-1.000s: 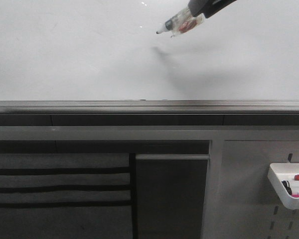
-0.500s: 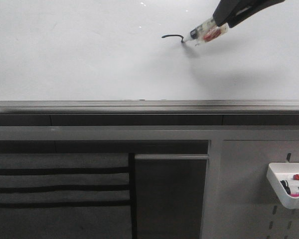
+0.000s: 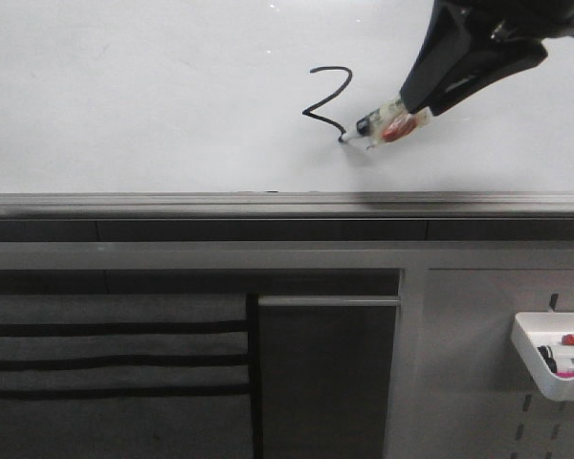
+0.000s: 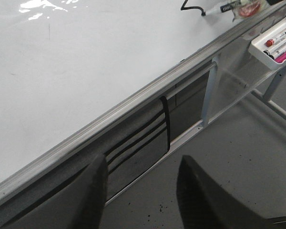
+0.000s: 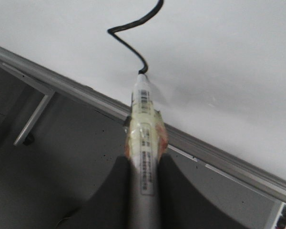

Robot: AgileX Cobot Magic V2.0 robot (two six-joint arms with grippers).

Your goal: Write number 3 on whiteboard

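The whiteboard (image 3: 124,96) is a wide glossy white board with a grey edge rail (image 3: 268,203). A thin black stroke (image 3: 327,98) on it forms the top curve and middle kink of a number 3. My right gripper (image 3: 416,100) is shut on a taped marker (image 3: 387,126), whose tip touches the board at the stroke's lower end. In the right wrist view the marker (image 5: 143,124) sits between the fingers, tip at the stroke (image 5: 109,31). My left gripper (image 4: 143,167) is open and empty, off the board below its rail. The left wrist view also shows the stroke (image 4: 193,8).
A small white tray (image 3: 555,368) with markers hangs on the pegboard at the lower right, also in the left wrist view (image 4: 271,45). A black striped fabric panel (image 3: 115,363) hangs under the rail. Grey floor lies beneath.
The right gripper moved right, then down towards the rail, with the marker on the board. The stroke grew from nothing to a top hook, then to a zigzag.
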